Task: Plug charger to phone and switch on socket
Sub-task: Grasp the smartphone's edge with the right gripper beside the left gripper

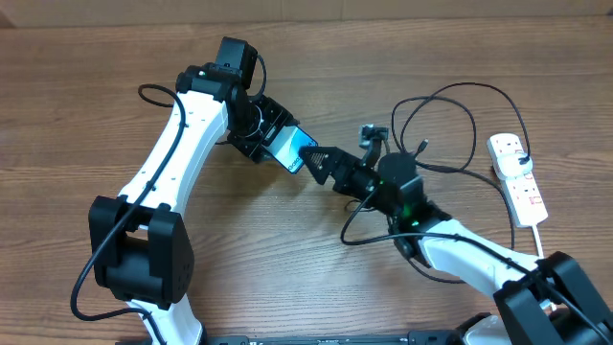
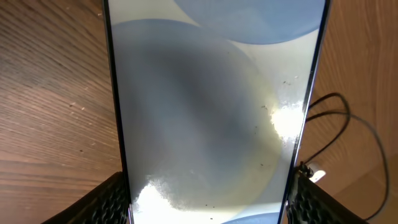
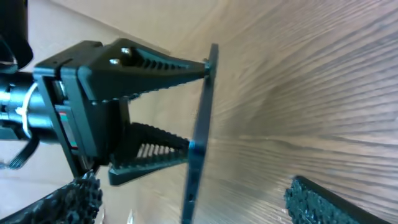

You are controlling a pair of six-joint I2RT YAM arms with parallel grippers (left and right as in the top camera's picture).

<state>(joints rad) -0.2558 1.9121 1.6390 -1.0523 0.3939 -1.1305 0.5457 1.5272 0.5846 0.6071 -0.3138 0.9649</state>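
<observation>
L gripper (image 1: 279, 138) had its jaws clamped on the phone (image 1: 295, 151) in the overhead view, near the middle of the table (image 1: 287, 259), w/ the blue screen showing. R gripper (image 1: 321, 165) sat just beside the phone's lower end, jaws spread wide, w/ nothing in them that we could see. The charger (image 1: 475, 131) lay in loose black loops around the R arm. The socket (image 1: 518, 179) rested well apart, at the far right edge.

L wrist view: the phone (image 2: 211, 112) filled most of the frame, pinched by its long edges btw the two fingers (image 2: 115, 202) at the bottom. Part of the charger (image 2: 339, 96) curved over the wood to the right.

R wrist view: we saw the phone (image 3: 199, 130) edge-on as a thin dark strip, w/ the L gripper's ribbed fingers (image 3: 155, 62) gripping it from the left. The R gripper's own pads (image 3: 323, 199) stood far apart at the bottom corners. Whether they touched the phone we couldn't tell.
</observation>
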